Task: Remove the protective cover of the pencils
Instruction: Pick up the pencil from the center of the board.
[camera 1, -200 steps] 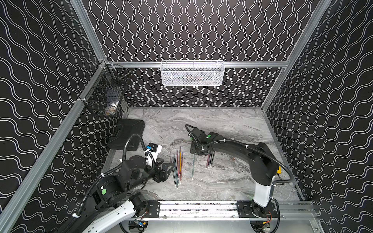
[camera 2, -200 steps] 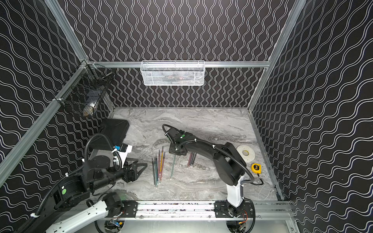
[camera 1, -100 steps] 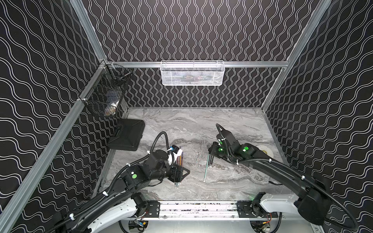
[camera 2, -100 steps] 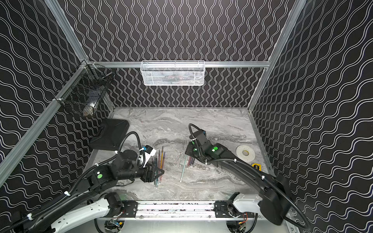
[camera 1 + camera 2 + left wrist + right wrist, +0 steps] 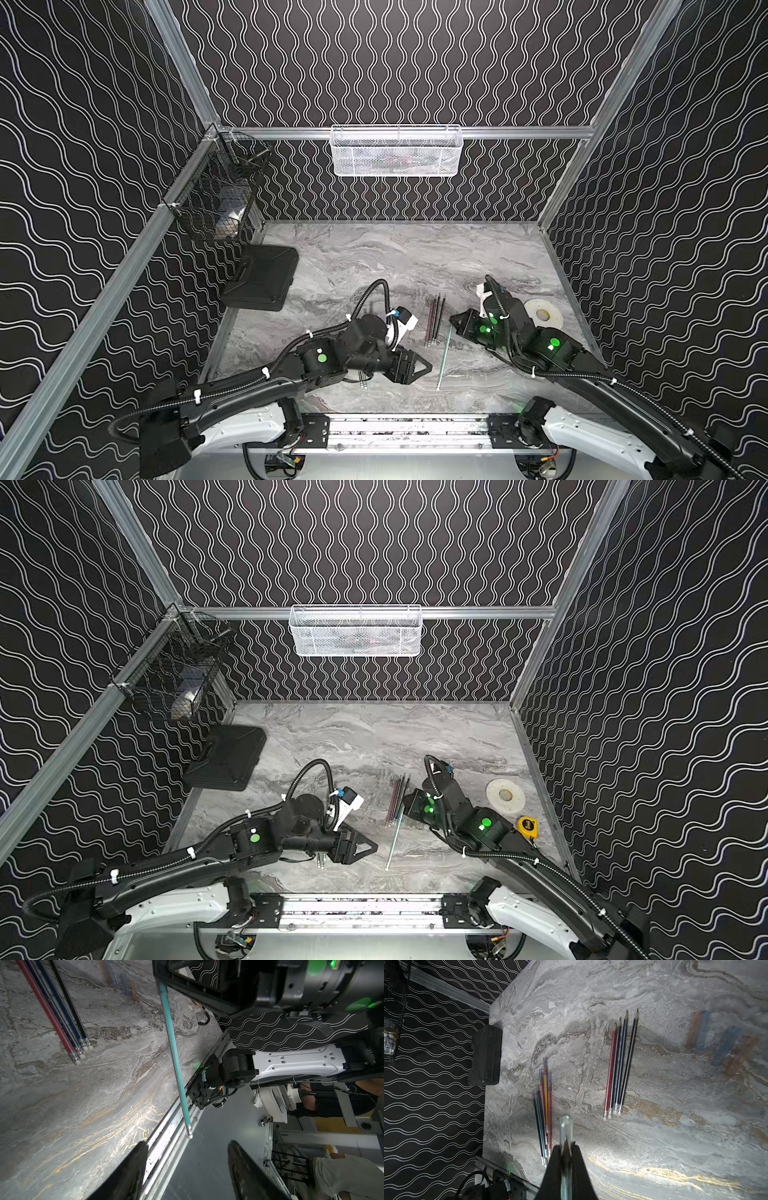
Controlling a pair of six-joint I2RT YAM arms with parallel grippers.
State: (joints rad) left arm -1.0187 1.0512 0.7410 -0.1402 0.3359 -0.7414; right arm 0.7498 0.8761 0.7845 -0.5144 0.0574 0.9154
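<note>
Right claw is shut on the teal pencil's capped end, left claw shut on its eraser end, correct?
No: the left claw is open, just short of the eraser end, as the left wrist view shows. The right claw is shut on the capped end of the long thin teal pencil.

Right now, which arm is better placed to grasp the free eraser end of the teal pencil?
Left. The left gripper is open and faces the eraser end of the teal pencil. The right gripper is shut on the capped end, so it is occupied.
</note>
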